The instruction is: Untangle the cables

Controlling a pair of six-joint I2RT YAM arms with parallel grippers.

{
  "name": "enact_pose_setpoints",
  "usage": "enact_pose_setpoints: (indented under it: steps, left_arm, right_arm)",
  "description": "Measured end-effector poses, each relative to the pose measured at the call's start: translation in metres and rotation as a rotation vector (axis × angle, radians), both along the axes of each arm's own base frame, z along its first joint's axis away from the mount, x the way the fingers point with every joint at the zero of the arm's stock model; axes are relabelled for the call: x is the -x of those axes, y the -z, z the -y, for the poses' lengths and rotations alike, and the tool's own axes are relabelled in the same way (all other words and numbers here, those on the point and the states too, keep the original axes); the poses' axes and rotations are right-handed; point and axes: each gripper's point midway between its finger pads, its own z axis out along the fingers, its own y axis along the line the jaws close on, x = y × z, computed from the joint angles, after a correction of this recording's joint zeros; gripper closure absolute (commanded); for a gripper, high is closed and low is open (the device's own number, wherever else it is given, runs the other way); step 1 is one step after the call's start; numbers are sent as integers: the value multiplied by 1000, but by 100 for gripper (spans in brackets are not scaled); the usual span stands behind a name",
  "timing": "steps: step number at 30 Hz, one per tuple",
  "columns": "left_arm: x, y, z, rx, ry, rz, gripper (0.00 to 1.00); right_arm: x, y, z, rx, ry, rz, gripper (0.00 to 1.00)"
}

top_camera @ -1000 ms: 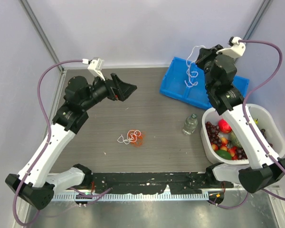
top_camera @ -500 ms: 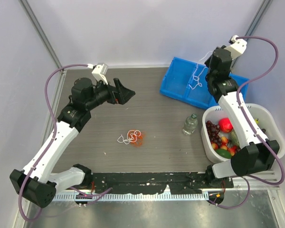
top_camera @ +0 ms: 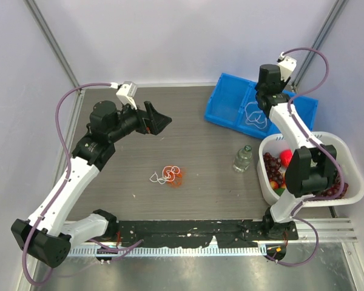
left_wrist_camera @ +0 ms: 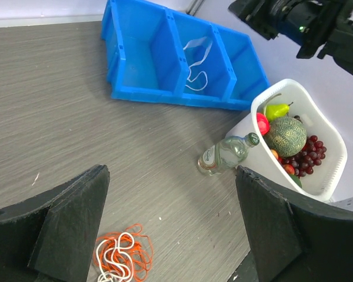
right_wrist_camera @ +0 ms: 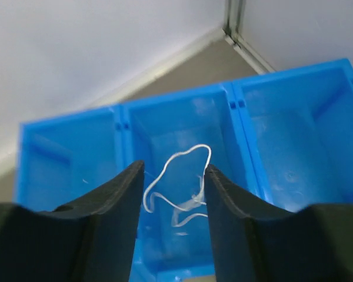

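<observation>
- Top view: the clump of orange and white cables sits on the table, below the left gripper and back toward that arm's base, well apart from it. That gripper is spread wide with nothing in it. One white cable lies loose in the bin, right under the right arm's wrist.
- Left wrist: the clump shows low in the frame, under the wide-open jaws and off toward one side. It's thin cord and looks super light and floppy. My guess is that grabbing the middle just drags the whole bunch along. I'd pinch one white loop poking out at the edge instead.
- Right wrist: the right gripper has its jaws parted and empty. It hangs straight over the white cable, which lies in the bin's middle compartment. The cable looks limp and weightless, so it would probably slip out of a lazy pinch.
</observation>
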Motion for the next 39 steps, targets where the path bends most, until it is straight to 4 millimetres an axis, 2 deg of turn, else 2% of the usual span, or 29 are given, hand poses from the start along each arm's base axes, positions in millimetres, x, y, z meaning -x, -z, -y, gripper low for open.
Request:
enact_pose_setpoints:
  steps: [2, 4, 8, 11, 13, 15, 17, 19, 20, 23, 26, 29, 32, 35, 37, 39]
  left_arm:
    - [0, 0, 0, -3, -2, 1, 8]
    - [-1, 0, -1, -6, -1, 4, 8]
    - [-1, 2, 0, -10, -1, 3, 9]
    - [-2, 3, 0, -12, 0, -1, 9]
    - [-3, 4, 0, -13, -1, -4, 9]
    - [-3, 5, 1, -14, 0, -7, 9]
    - [-4, 6, 1, -15, 0, -11, 13]
    - [-5, 8, 2, -17, 0, -16, 18]
    - [-6, 10, 2, -18, 0, -20, 21]
    - [-9, 15, 3, -24, -3, -34, 32]
    - [-15, 25, 4, -27, -22, -70, 36]
    - [-17, 53, 2, -28, -53, -148, 41]
    - [-7, 105, -4, -44, -90, -280, 49]
    - [19, 174, -22, -97, -151, -447, 53]
    - [39, 204, -35, -121, -194, -520, 51]
    - [61, 224, -53, -122, -265, -571, 43]
  right_arm:
    - [-2, 22, -2, -2, -9, -74, 37]
    - [4, 39, -6, -16, -30, -140, 34]
    - [20, 39, -19, -72, -95, -161, 38]
    - [41, 32, -43, -113, -198, -146, 39]
    - [60, 26, -79, -124, -316, -141, 39]
    - [82, 22, -136, -128, -482, -130, 39]
    - [108, 27, -197, -137, -658, -122, 39]
    - [147, 49, -252, -158, -836, -150, 40]
    - [173, 69, -277, -172, -931, -182, 40]
    - [220, 114, -308, -223, -1068, -255, 42]
    - [248, 149, -321, -287, -1126, -306, 44]
    - [259, 154, -335, -320, -1160, -301, 43]
    - [266, 150, -348, -356, -1184, -266, 43]
    - [271, 151, -356, -382, -1204, -250, 43]
    - [272, 155, -359, -398, -1206, -256, 43]
    - [271, 163, -364, -412, -1210, -267, 43]
